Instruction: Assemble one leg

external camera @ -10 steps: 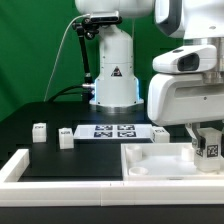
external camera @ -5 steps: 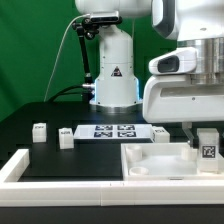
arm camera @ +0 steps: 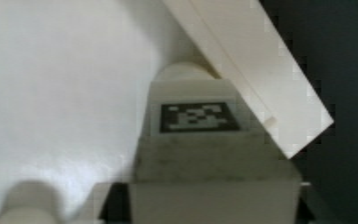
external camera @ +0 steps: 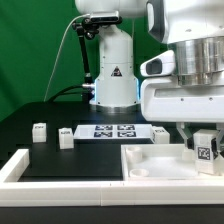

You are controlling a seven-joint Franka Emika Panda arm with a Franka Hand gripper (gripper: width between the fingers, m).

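**Jaws clamped on a leg at the tray's corner**

Jaws of the gripper [external camera: 205, 142] press on the leg [external camera: 207, 151] from both sides in the exterior view. They hold it upright on the tray-like part [external camera: 150, 162] at that view's right, where the frame edge crops the scene. In the wrist view, the tagged leg sits close against the part's raised rim. Insertion seems to be in hand. Next the jaws must let go and take a new grip to screw the leg further into its seat, which is hidden.

Arm with wrist vertical; gripper [external camera: 203, 141] points straight down, fingers clamped on the leg [external camera: 206, 153] between them.
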